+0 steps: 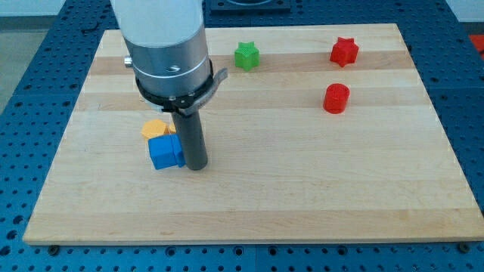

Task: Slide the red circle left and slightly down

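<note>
Red circle (pixel 336 99): worktop (pixel 302 189) right, untouched. My tip (pixel 197 166): at the blue block right of the blue cube (pixel 165 152), well apart from circle. No hand fitted.

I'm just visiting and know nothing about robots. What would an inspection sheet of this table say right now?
Surface: wooden board, on a blue perforated bench.
Job's things: red circle at the view's right, standing apart from everything.
Clutter: red star above the circle; green star at top centre; blue cube touching an orange block.
Grippers: none; my tip sits at the blue block right of the blue cube, far left of the red circle.
Cables: nothing seen.
Surroundings: grey floor at the top corners, something red at the right edge.
</note>
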{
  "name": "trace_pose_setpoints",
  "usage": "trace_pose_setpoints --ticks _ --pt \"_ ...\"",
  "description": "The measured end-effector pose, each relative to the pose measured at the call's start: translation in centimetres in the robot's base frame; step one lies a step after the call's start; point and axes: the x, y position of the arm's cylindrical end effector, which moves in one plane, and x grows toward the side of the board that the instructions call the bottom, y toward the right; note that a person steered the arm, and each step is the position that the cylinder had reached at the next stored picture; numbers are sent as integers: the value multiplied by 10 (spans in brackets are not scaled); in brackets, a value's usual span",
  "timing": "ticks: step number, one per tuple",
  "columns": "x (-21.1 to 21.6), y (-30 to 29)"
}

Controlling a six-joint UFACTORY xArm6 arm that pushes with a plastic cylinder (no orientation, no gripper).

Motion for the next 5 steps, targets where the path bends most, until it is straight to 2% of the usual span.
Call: trace_pose_setpoints --ticks 2,3,4,5 --pt "0 -2" --pt "7 36" --pt "12 119" --pt "13 133"
